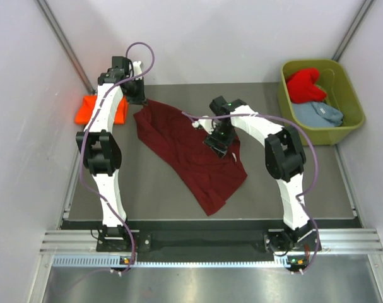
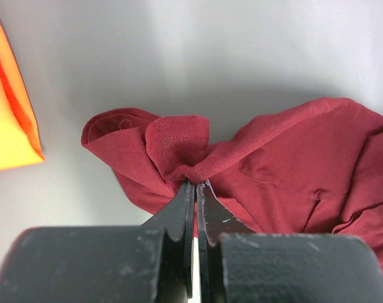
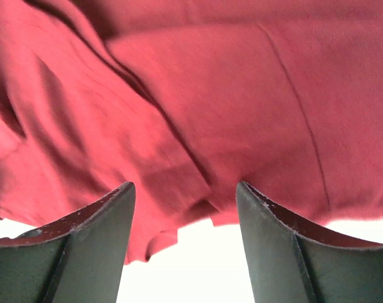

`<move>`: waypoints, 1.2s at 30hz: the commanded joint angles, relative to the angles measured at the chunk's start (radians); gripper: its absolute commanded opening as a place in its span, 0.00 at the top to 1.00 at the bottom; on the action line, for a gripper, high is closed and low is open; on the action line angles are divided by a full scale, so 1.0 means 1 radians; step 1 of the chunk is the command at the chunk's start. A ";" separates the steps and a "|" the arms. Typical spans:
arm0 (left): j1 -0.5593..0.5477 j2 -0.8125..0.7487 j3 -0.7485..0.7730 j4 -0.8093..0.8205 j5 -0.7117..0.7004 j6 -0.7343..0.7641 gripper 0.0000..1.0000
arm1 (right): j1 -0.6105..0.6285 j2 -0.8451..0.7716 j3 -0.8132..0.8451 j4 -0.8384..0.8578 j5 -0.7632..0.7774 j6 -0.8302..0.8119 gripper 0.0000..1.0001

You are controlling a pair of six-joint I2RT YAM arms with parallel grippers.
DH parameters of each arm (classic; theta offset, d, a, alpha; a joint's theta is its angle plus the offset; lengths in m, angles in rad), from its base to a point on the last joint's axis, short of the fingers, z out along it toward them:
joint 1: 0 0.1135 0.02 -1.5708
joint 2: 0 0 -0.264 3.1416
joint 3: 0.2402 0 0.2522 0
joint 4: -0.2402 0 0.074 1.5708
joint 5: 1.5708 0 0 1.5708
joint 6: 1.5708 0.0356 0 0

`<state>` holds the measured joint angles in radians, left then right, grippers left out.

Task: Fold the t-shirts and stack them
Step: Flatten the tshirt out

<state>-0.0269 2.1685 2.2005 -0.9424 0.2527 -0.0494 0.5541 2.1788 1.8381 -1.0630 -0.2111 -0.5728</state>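
Observation:
The dark maroon t-shirt (image 1: 191,148) lies spread and rumpled across the middle of the table. My left gripper (image 1: 139,98) is shut on a bunched corner of the maroon t-shirt (image 2: 178,142) at its far left end. My right gripper (image 1: 219,144) stands open just over the shirt's right side, its jaws apart with the maroon t-shirt (image 3: 191,95) filling the view and a cloth edge between the fingertips (image 3: 125,192). A folded bright orange t-shirt (image 1: 90,108) lies at the far left. The bright red t-shirt (image 1: 305,84) and the pale grey-blue t-shirt (image 1: 320,113) lie in the tub.
An olive-green plastic tub (image 1: 352,95) stands at the back right corner of the grey table (image 1: 286,208). White walls close in on both sides. The orange t-shirt (image 2: 5,120) shows at the left edge of the left wrist view.

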 commanded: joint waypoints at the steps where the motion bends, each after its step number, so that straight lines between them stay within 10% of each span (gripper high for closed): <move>1: 0.005 -0.056 0.002 0.030 0.002 0.005 1.00 | -0.040 -0.096 -0.007 0.012 -0.001 0.013 0.35; 18: 0.005 -0.065 -0.018 0.028 0.008 0.003 1.00 | -0.117 -0.059 0.052 -0.222 -0.367 0.037 0.52; 36: -0.001 -0.075 -0.028 0.028 -0.003 0.006 1.00 | -0.148 0.064 0.101 -0.215 -0.327 0.053 0.53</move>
<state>-0.0273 2.1681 2.1818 -0.9424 0.2535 -0.0498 0.4217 2.2158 1.8935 -1.2812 -0.5243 -0.5083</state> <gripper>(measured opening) 0.019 0.472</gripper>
